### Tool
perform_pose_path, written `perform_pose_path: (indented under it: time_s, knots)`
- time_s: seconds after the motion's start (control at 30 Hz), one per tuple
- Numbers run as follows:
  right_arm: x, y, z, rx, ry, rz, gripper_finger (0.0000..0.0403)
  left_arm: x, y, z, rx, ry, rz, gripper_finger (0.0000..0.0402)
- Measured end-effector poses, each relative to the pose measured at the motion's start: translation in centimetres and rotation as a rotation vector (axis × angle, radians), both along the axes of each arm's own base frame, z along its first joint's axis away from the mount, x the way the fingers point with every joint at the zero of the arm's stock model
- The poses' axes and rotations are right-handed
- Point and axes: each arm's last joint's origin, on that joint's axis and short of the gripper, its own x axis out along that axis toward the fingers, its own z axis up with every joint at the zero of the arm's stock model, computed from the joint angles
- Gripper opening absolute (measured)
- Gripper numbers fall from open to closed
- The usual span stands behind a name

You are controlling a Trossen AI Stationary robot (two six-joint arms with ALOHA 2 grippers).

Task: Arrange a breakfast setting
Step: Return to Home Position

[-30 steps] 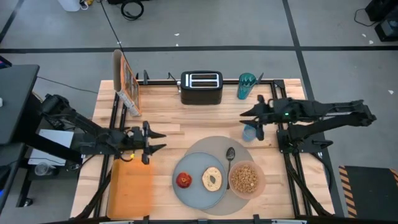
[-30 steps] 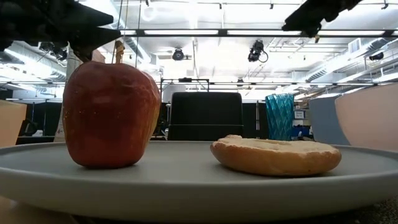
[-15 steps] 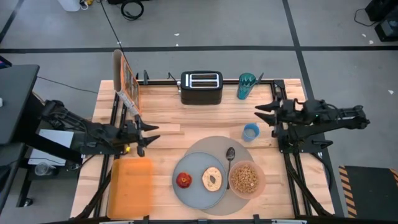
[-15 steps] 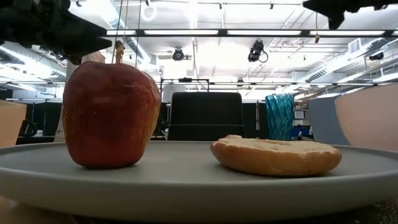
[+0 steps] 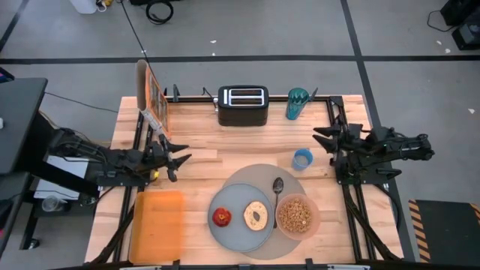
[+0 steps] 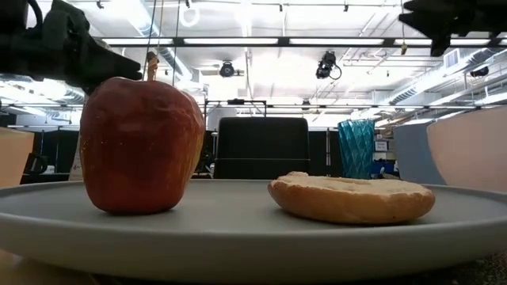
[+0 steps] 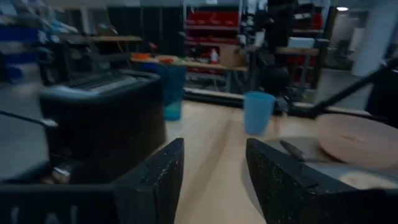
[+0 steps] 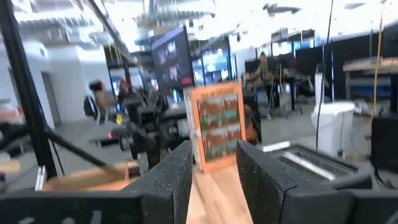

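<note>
Table (image 5: 196, 141), cereal (image 5: 295, 214) in bowl (image 5: 318, 218), bagel (image 5: 256, 216) on plate (image 5: 237, 233)

mat (image 5: 255, 174): is showing plain grey
plate (image 5: 238, 196): is showing grey-blue
bowl (image 5: 318, 217): is showing translucent pink
cereal (image 5: 295, 214): is showing brown
bagel (image 5: 256, 216): is showing pale tan
apple (image 5: 221, 217): is showing red
spoon (image 5: 277, 193): is showing dark metal
toaster (image 5: 243, 106): is showing black
tray (image 5: 157, 225): is showing orange
tall cup (image 5: 297, 103): is showing teal, ribbed
small cup (image 5: 301, 159): is showing light blue
</note>
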Motion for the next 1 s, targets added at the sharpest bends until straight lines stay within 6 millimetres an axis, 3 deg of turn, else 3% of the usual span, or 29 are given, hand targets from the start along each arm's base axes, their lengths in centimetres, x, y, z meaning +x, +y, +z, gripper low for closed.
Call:
perform_pose_path:
  time_s: [0.1, 0.47, 0.8, 1.0]
  knots:
    - [-1.0, -0.2, 0.1, 0.002, -0.03, -0.011, 0.0132, -0.2, 0.2, 0.3, 0.025, -0.021, 0.017, 0.0163]
    - [-0.7, 0.0, -1.0, 0.028, 0.038, 0.006, 0.0132, -1.9, 0.8, 0.7, 0.031, -0.066, 0.056, 0.009]
    - [1.6, 0.1, -6.5, 0.005, -0.019, -0.096, 0.0132, -2.3, 0.7, 0.2, 0.03, -0.037, 0.014, 0.0053]
    - [1.7, -0.1, -7.4, 0.052, 0.041, -0.162, 0.0132, -2.3, 0.3, 0.4, 0.106, -0.025, -0.018, 0.0043]
